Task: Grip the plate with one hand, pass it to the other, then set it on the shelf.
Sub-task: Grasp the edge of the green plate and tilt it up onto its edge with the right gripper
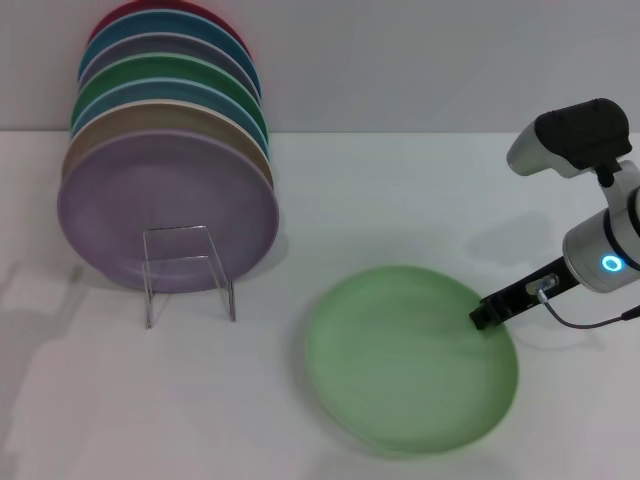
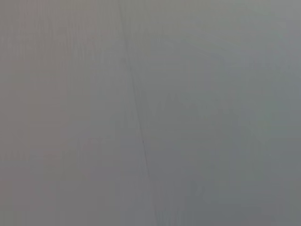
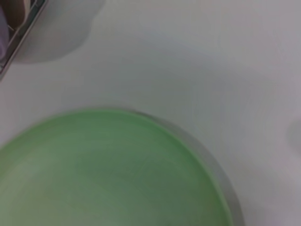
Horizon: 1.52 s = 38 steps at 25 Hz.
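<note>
Pale mint plate (image 1: 410, 360), round and low-rimmed, lies flat; right gripper (image 1: 487, 315) at its rim, grip unclear

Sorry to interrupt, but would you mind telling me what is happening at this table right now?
The right gripper is at the far right rim of the pale green plate, which lies flat on the white table; whether it has a grip is unclear. The clear shelf stands to the left, already holding a row of upright plates. The left arm is out of sight.

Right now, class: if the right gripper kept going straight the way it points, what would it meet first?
The right gripper points mostly down and slightly leftward; its tip sits at the pale green plate's right rim, so it would probably meet that plate first. Whether they touch is unclear.
</note>
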Motion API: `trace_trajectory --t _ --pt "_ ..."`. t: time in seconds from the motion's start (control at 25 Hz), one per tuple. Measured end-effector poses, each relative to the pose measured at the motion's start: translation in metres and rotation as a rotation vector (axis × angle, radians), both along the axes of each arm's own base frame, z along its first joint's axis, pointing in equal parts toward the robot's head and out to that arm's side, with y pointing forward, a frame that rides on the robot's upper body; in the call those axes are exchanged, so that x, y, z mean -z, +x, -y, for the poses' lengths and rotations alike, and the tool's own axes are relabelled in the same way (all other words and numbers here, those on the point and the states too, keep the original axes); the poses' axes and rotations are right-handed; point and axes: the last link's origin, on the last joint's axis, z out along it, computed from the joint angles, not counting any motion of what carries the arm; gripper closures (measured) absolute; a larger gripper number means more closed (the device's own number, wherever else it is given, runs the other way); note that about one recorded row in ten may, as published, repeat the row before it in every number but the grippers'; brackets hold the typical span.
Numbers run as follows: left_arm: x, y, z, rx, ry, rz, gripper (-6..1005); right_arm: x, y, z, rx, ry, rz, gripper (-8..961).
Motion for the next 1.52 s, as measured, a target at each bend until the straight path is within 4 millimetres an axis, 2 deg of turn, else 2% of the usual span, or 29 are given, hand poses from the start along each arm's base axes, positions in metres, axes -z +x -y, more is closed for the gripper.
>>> trace_trajectory --t 0.16,0.28,0.52,0.6,0.8,1.2,1.36,1.52 --pt "0.0 0.003 -0.001 0.014 0.003 0.003 197 -0.004 -0.004 0.003 -0.028 0.026 -0.019 868" --pt "0.0 0.008 -0.002 0.038 0.004 0.008 197 -0.015 -0.015 0.006 -0.082 0.089 -0.062 879" --pt "0.001 0.012 -0.004 0.061 -0.003 0.008 197 -0.021 -0.017 0.013 -0.092 0.113 -0.139 932" --pt "0.002 0.015 -0.005 0.07 -0.008 0.009 197 -0.028 -0.009 0.012 -0.052 0.14 -0.169 955" --pt "0.002 0.015 -0.005 0.075 -0.007 0.01 197 -0.04 -0.015 0.017 -0.044 0.116 -0.189 942" --pt "0.003 0.014 -0.005 0.066 -0.005 0.013 197 -0.033 -0.017 0.015 -0.002 0.043 -0.052 786" --pt "0.003 0.014 -0.005 0.064 -0.005 0.013 197 -0.029 -0.016 0.015 0.004 0.025 -0.039 555" --pt "0.003 0.014 -0.005 0.063 -0.007 0.012 197 -0.02 -0.015 0.016 0.012 -0.009 -0.024 371"
